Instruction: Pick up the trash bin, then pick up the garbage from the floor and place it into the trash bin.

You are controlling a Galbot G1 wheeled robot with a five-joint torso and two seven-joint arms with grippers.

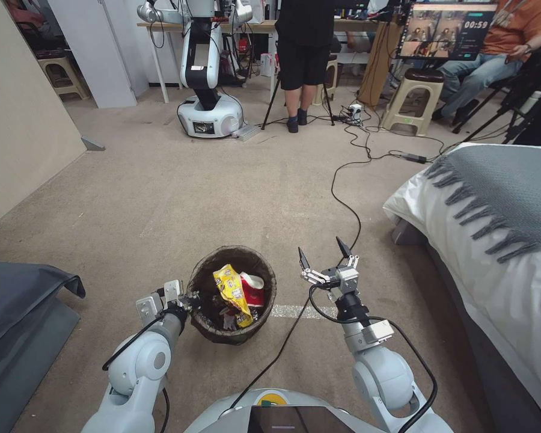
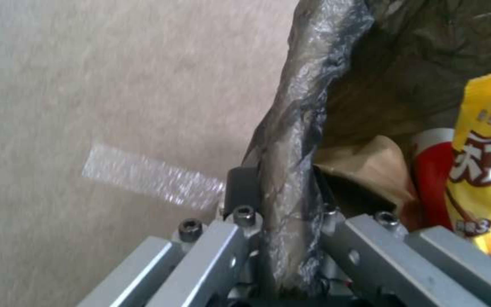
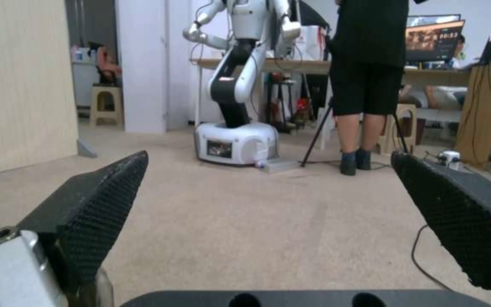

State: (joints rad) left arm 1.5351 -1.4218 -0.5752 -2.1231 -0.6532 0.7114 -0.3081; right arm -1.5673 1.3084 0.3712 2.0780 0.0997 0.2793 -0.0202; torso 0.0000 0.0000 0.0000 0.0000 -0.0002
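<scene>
Left gripper (image 1: 189,299) I had clamped on trash bin (image 1: 205,328) rim, garbage (image 1: 233,291) inside, right gripper (image 1: 324,260) spread wide, empty above carpet (image 1: 162,198).

the trash bin (image 1: 231,294) is held above the floor (image 1: 162,198) just ahead of the robot, a little to its left. the garbage (image 1: 237,291) lies inside it. the left end effector (image 1: 189,300) is at the bin's left rim, its fingers (image 2: 240,192) on either side of the bag-covered edge. the right end effector (image 1: 324,252) hangs to the right of the bin, apart from it. a bed (image 1: 493,228) lies along the right, and a cable (image 1: 348,204) runs across the floor between bin and bed.
</scene>
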